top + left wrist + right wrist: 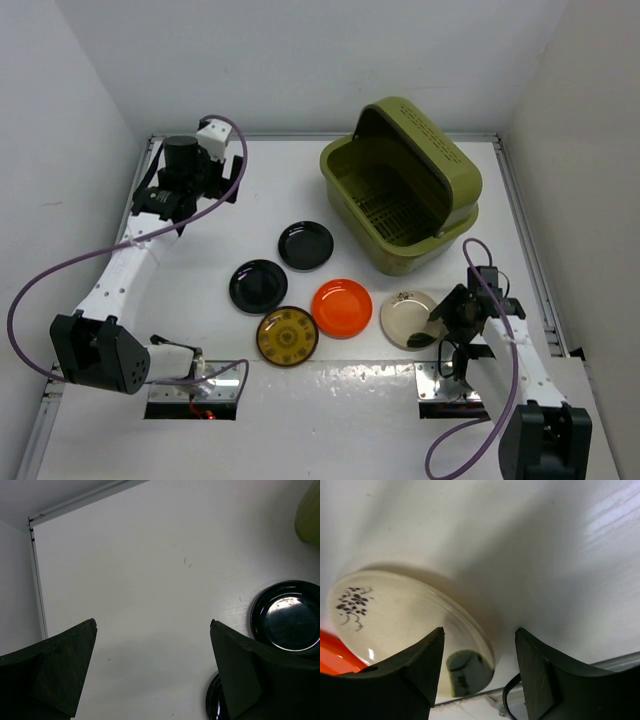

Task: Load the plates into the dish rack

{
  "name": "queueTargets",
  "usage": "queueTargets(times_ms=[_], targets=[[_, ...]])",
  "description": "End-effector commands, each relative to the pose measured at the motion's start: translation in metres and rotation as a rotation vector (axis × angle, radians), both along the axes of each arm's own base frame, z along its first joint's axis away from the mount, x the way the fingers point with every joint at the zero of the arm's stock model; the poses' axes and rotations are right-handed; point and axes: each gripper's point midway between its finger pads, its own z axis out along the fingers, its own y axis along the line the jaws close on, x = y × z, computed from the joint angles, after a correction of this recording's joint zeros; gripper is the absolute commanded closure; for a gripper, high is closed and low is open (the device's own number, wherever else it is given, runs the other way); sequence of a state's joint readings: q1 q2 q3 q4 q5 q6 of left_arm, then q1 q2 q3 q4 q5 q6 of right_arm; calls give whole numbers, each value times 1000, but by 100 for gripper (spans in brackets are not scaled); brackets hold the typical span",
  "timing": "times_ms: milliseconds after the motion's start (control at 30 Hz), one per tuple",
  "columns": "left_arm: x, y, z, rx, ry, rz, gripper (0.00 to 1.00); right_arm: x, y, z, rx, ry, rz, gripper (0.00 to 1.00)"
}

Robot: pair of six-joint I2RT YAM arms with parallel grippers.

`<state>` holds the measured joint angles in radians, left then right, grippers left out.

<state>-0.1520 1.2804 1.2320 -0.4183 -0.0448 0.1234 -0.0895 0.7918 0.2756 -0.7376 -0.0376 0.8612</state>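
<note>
Five plates lie on the white table: two glossy black ones (pixel 305 245) (pixel 258 286), a dark yellow patterned one (pixel 287 336), an orange one (pixel 342 307) and a cream one (pixel 405 318). The olive-green dish rack (pixel 400 185) stands behind them with its lid raised. My right gripper (pixel 480 630) sits low at the cream plate's (pixel 395 615) right rim. One finger is over the plate's inside and the other is outside the rim, and gaps show on both sides. My left gripper (pixel 153 623) hangs wide open over bare table at the far left, with a black plate (pixel 287 615) to its right.
White walls close in the table on the left, back and right, and metal rails run along its edges (pixel 520 220). Purple cables loop from both arms (pixel 60 275). A corner of the dish rack (pixel 310 510) shows in the left wrist view. The orange plate's edge (pixel 332 655) lies beside the cream one.
</note>
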Motion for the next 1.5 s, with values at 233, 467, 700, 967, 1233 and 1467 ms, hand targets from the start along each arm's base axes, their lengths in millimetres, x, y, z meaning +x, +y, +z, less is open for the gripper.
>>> queueTargets(times_ms=[233, 467, 700, 967, 1233, 1467], targets=[[-18, -23, 22, -69, -78, -126, 0, 7, 0, -34, 0, -26, -13, 64], [-34, -23, 41, -62, -142, -153, 0, 12, -2, -24, -12, -83, -16, 100], [-33, -24, 40, -40, -146, -174, 0, 30, 11, 18, 27, -234, 105, 100], [-21, -32, 30, -50, -114, -203, 0, 44, 36, 88, 40, -387, 337, 100], [-12, -33, 30, -50, -106, -203, 0, 58, 67, 143, 18, -507, 585, 100], [-8, -26, 35, -42, -115, -176, 20, 86, 124, 223, -41, -730, 924, 100]])
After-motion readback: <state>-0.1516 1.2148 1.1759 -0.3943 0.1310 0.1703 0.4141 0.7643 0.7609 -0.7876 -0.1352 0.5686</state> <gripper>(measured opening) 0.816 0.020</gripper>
